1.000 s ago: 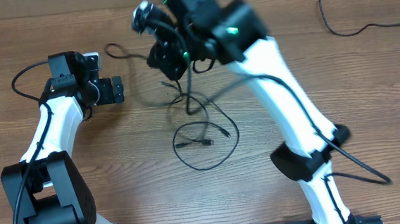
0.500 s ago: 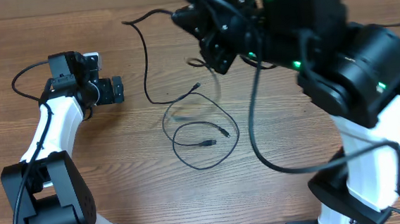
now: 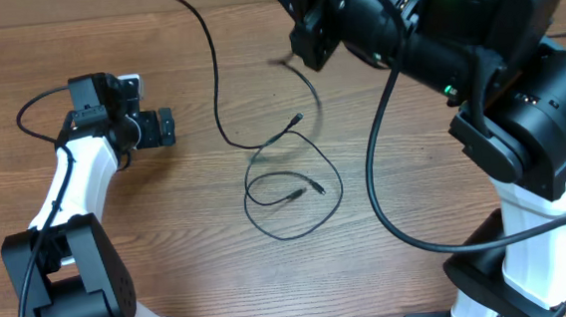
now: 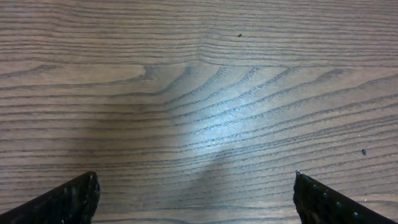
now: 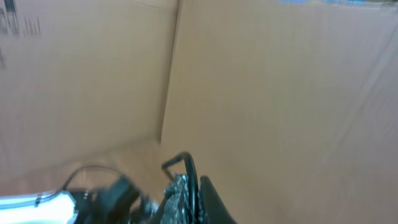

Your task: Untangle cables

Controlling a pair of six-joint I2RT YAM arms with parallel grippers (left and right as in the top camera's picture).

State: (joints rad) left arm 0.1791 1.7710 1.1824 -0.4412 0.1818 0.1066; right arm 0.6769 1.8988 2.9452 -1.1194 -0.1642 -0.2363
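Wooden table (image 3: pixel 169 246), thin black looped cables (image 3: pixel 216 83)

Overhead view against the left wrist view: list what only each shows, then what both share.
Overhead only: the cables, one looped strand and a longer one running toward the far edge, plus the left arm and right arm. Left wrist only: the left end effector up close, fingertips spread wide, nothing between them. Both: the wooden table and that open end effector.

The cables (image 3: pixel 292 190) are spread in loops at the middle of the surface (image 3: pixel 169 246). The left pincer (image 3: pixel 170 126) is set well apart to their left, and one strand is run toward the rear edge.
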